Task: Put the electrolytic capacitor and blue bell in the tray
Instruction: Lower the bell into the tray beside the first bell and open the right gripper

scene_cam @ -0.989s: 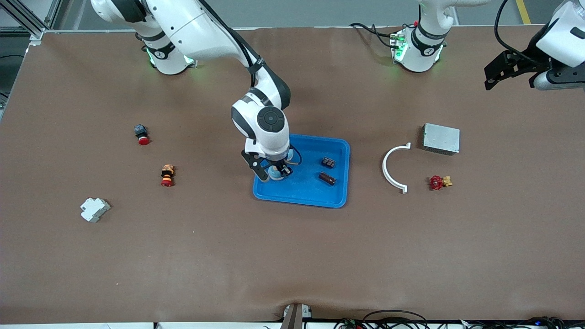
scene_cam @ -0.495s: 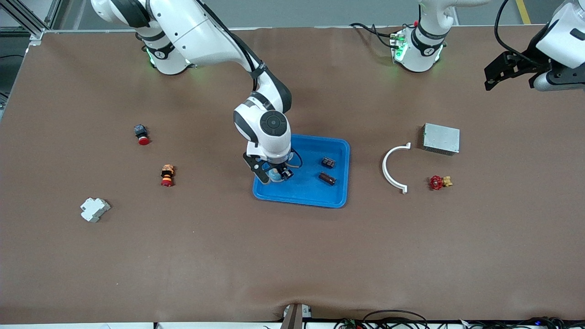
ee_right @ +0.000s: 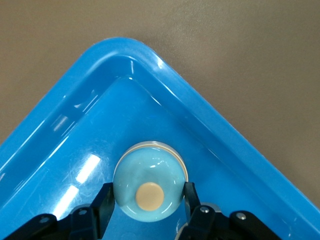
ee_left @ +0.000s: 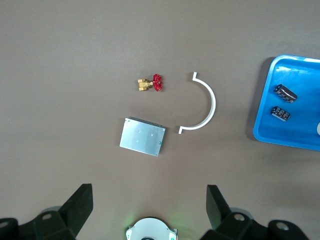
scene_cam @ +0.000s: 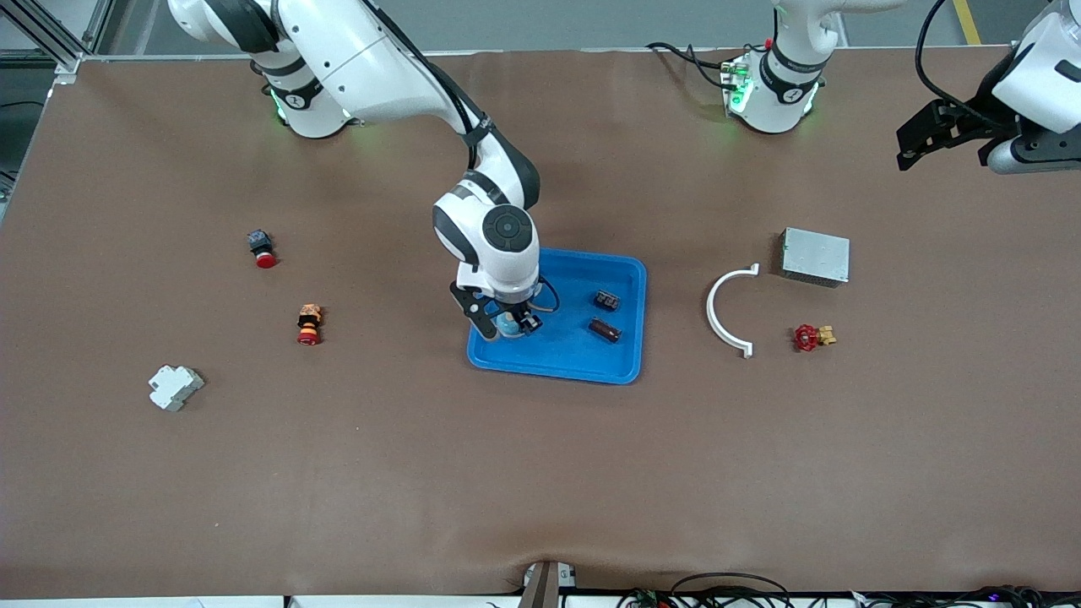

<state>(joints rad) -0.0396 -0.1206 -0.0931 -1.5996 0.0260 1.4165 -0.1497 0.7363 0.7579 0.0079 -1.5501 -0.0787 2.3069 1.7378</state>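
Observation:
The blue tray (scene_cam: 583, 359) lies mid-table. My right gripper (scene_cam: 506, 324) is low inside the tray's corner toward the right arm's end, shut on the pale blue bell (scene_cam: 507, 322). In the right wrist view the two black fingers (ee_right: 103, 202) press the bell (ee_right: 150, 175) from both sides, close to the tray's rim (ee_right: 165, 75). The dark electrolytic capacitor (scene_cam: 605, 330) lies in the tray, also seen as a capacitor (ee_left: 285, 93) in the left wrist view. My left gripper (scene_cam: 916, 145) waits open and empty in the air over the left arm's end of the table.
A small black part (scene_cam: 605, 300) also lies in the tray. A white arc (scene_cam: 726, 311), a grey metal box (scene_cam: 815, 256) and a red valve (scene_cam: 809, 337) lie toward the left arm's end. Two red-capped buttons (scene_cam: 262, 248) (scene_cam: 309, 325) and a white block (scene_cam: 175, 387) lie toward the right arm's end.
My right gripper has sunk a little lower into the tray's corner with the bell still held. The left arm has barely shifted.

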